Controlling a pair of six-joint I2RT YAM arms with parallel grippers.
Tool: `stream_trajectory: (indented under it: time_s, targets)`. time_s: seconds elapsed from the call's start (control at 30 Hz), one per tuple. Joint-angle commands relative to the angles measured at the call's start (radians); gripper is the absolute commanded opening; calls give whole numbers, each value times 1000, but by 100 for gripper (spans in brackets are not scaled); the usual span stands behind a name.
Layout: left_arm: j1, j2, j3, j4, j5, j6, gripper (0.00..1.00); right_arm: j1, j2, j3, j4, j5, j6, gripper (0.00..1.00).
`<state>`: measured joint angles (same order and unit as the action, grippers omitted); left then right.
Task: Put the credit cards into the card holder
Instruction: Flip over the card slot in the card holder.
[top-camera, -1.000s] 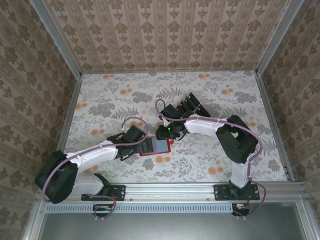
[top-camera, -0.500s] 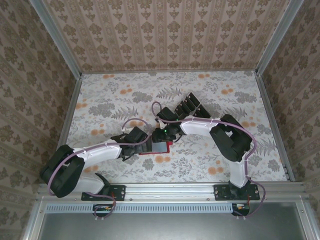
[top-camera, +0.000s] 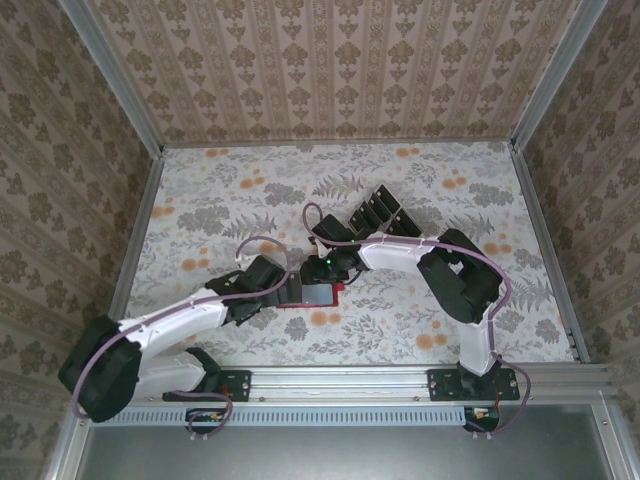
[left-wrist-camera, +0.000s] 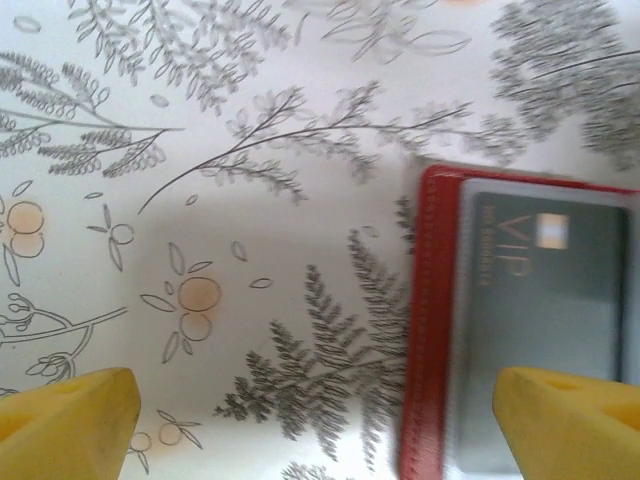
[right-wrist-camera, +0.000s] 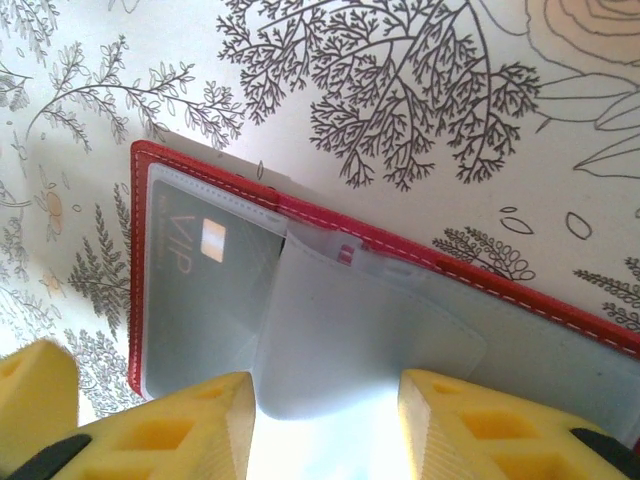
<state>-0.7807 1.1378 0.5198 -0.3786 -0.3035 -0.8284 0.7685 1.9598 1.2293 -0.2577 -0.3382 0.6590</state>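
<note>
The red card holder (top-camera: 335, 292) lies open on the floral table, between my two grippers. In the left wrist view its red edge (left-wrist-camera: 428, 330) is at the right, with a dark VIP credit card (left-wrist-camera: 545, 300) under a clear sleeve. My left gripper (left-wrist-camera: 320, 425) is open; its right finger (left-wrist-camera: 570, 410) sits over that sleeve. In the right wrist view the card (right-wrist-camera: 195, 290) lies in the holder's (right-wrist-camera: 560, 305) left pocket. A greyish inner leaf (right-wrist-camera: 360, 340) stands up between the spread fingers of my open right gripper (right-wrist-camera: 320, 425). More black cards (top-camera: 376, 210) stand behind.
The black cards stand in a slotted tray (top-camera: 392, 222) just behind the right arm's wrist (top-camera: 345, 262). Patterned walls close in the table on three sides. A metal rail (top-camera: 340, 380) with both arm bases runs along the near edge.
My right gripper has moved slightly left at the far edge of the open card holder, leaving most of it in view. The left arm has swung lower and left while its gripper stays at the holder's left edge.
</note>
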Motion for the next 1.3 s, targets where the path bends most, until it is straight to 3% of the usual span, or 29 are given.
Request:
stream_trajectory:
  time_s: [0.0, 0.2, 0.47, 0.9, 1.27]
  targets:
    - [-39, -62, -23, 9, 7, 60, 100, 7, 31, 5, 4, -19, 18, 46]
    - [-120, -103, -49, 89, 8, 71, 100, 6, 33, 2, 5, -19, 22, 47]
    - [-181, -31, -49, 205, -2, 85, 100, 7, 34, 2, 0, -19, 25, 47]
    - [-187, 148, 5, 225, -79, 83, 100, 6, 35, 5, -3, -21, 27, 47]
    - [-188, 184, -46, 213, -95, 10, 100, -7, -27, 11, -5, -32, 34, 48]
